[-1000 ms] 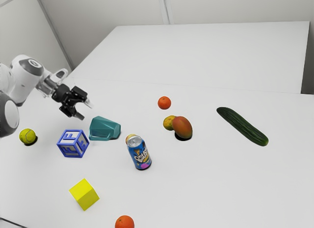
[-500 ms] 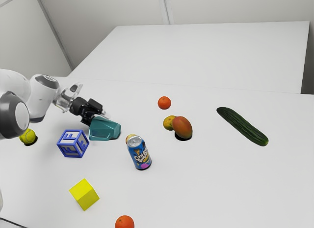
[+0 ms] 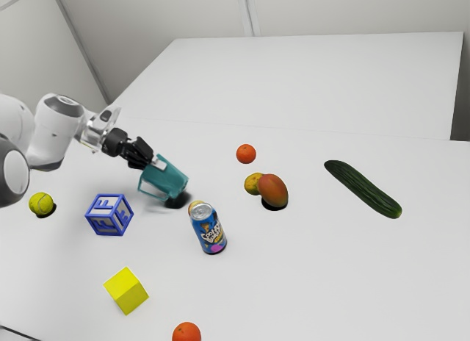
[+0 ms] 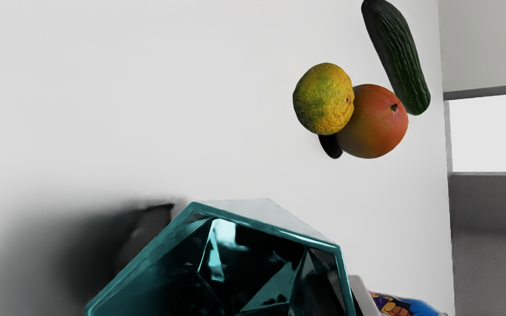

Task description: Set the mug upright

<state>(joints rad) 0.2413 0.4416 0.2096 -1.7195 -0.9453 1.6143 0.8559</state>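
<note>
There are one mug (image 3: 172,181), one can (image 3: 208,229), one cucumber (image 3: 363,189), one mango (image 3: 272,189), one tennis ball (image 3: 41,203), two cubes, a lettered cube (image 3: 109,215) and a yellow cube (image 3: 125,291), two orange citrus fruits (image 3: 246,153) (image 3: 186,332), one yellow-green fruit (image 3: 252,183) and one partly hidden yellowish thing (image 3: 194,206).

The arm (image 3: 53,139) is glossy white with rounded, grey-trimmed joints (image 3: 15,171) and a black end effector (image 3: 156,163).
</note>
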